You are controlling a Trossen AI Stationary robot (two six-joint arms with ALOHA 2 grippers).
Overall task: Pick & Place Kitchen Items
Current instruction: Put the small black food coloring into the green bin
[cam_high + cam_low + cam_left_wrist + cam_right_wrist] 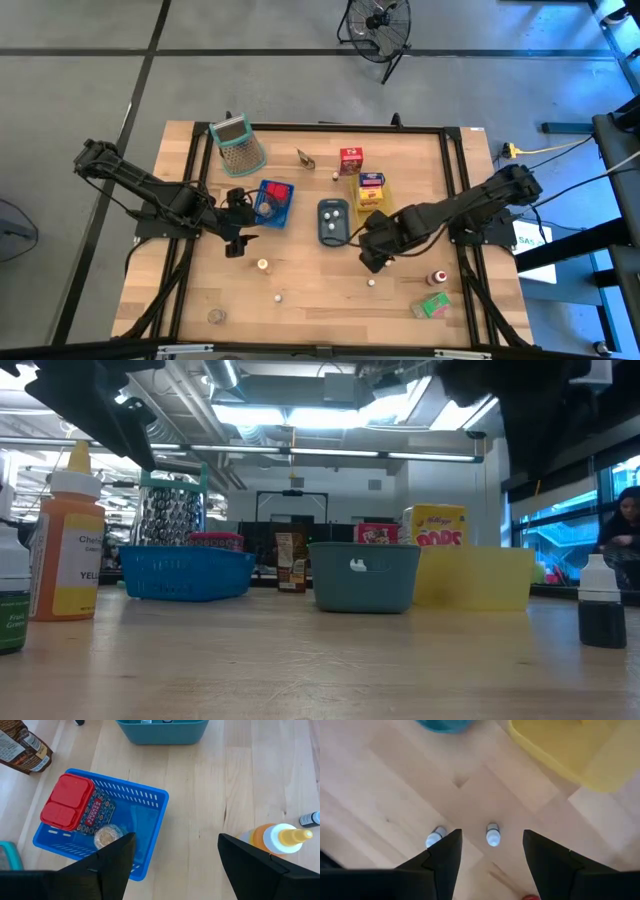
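Table [320, 290]: I see pale wood planks with visible grain, inside a black frame.
Left gripper [236, 243]: I have it hovering at about 9 o'clock from table centre, just beside the blue tray. Fingers [112, 862] spread wide, nothing between them.
Blue tray [150, 820]: slatted plastic basket, rectangular. Inside I note a glossy red lidded box [66, 802] with rounded corners, a patterned flat packet [100, 810], and a small round clear-topped piece [106, 836].
Right gripper [370, 262]: just past centre toward 4 o'clock, over bare wood. Fingers [442, 860] parted, empty; a small white capped bottle [492, 835] lies on the wood in line with the gap, a second one [435, 837] beside the finger.
Grey-blue tray [333, 220]: smooth plastic at centre, three small pieces inside.
Yellow tray [372, 192]: at 1 o'clock, a small gap from the grey-blue one; a blue-purple and yellow carton [372, 182] stands in it.
Red carton [351, 159]: upright at 12 o'clock, near the back edge.
Grater [239, 145]: perforated metal, green rim, at 11 o'clock.
Orange squeeze bottle [277, 840]: white shoulder, yellow nozzle, beside the left gripper.
Red-capped bottle [437, 277]: at 4 o'clock.
Green carton [432, 305]: lying flat at 5 o'clock, near the front edge.
Loose round pieces: one white [278, 297], one clear [216, 316], toward 7 o'clock.
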